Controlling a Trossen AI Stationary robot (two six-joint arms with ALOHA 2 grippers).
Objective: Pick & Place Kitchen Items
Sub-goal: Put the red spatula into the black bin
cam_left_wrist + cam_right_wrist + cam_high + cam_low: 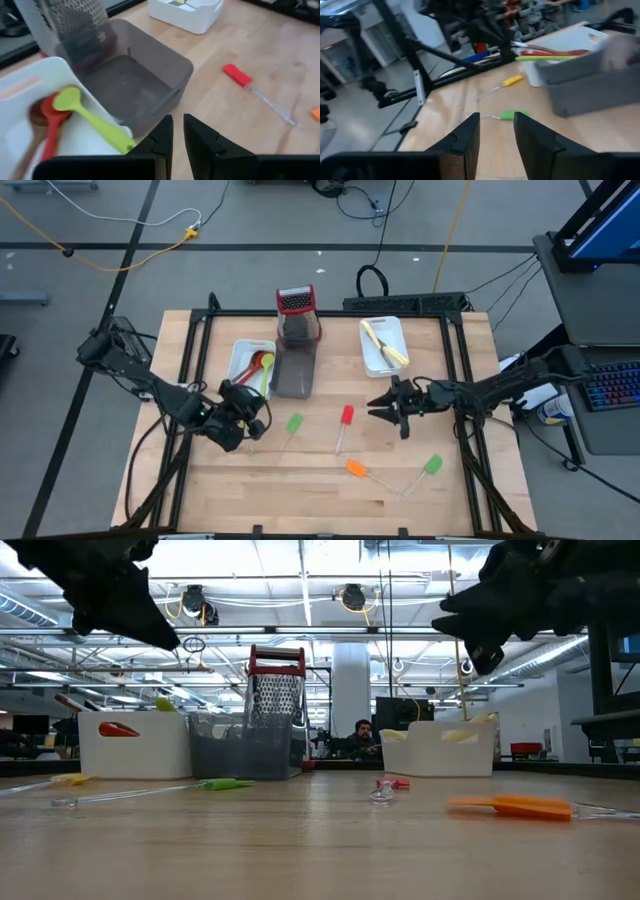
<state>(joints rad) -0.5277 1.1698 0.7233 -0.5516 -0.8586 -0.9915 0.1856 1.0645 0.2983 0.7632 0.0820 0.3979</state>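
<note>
Left gripper [250, 423], lower left of the high view beside the white tray [240, 352]: fingers nearly pressed together, empty. Right gripper [383, 406], centre right: fingers spread, empty.

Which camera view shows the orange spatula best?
The high view shows the orange spatula best: it lies whole on the wooden table, head and clear handle visible, near the front edge. The low view shows it only side-on. The left wrist view catches just an orange corner at the picture's edge. The right wrist view misses it.
</note>
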